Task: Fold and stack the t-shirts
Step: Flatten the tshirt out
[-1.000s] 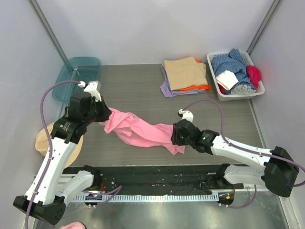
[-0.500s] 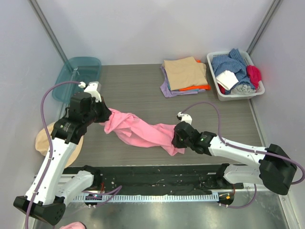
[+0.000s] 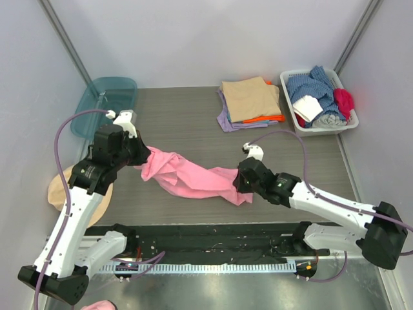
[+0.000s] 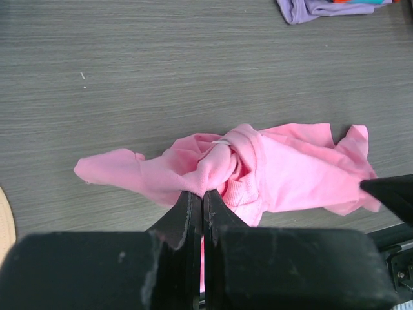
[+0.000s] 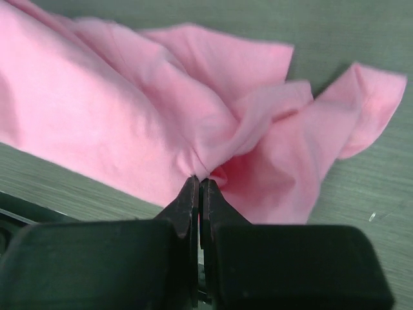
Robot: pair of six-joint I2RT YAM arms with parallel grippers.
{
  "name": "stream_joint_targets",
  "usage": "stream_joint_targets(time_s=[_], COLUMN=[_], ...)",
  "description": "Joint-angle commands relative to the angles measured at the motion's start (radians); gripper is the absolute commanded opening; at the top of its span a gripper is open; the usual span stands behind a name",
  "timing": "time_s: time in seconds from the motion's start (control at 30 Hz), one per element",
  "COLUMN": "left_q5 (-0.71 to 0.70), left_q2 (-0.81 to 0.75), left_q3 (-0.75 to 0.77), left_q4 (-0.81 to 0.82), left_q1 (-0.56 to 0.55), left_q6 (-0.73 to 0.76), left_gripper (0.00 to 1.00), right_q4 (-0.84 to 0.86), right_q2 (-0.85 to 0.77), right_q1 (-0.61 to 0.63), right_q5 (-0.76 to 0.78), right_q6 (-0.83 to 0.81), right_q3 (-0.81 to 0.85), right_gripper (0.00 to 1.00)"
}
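Tug-of-war pose over pink t-shirt (image 3: 193,177), bunched into a loose rope on table (image 3: 181,123), left of folded stack (image 3: 251,100), on the robot's side of it and well apart; left gripper (image 3: 143,157) clamped tight on the wadded end farthest from that stack; right gripper (image 3: 240,184) pinched shut on a fold at the end nearest it; long axis running from one grip to the other, slanting past the stack's near-left corner; sags onto the wood between the grips; likely calls next for drawing both ends apart to spread the cloth flat; each arm equally close to its own end.
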Motion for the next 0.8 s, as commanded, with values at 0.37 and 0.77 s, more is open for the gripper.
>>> stream_joint_targets(time_s=[0.37, 0.77], left_q5=[-0.022, -0.190], left_q2=[0.051, 0.054], left_q3=[0.342, 0.581], left_q4=[-0.063, -0.175], left_q1=[0.002, 0.003], left_q6=[0.086, 0.178], left_gripper=[0.00, 0.00], right_q4=[-0.245, -0.331], right_q2=[-0.225, -0.265], right_q1=[0.001, 0.000], right_q5=[0.388, 0.478], right_q6=[-0.200, -0.272], right_q3=[0.412, 0.573], right_gripper=[0.01, 0.01])
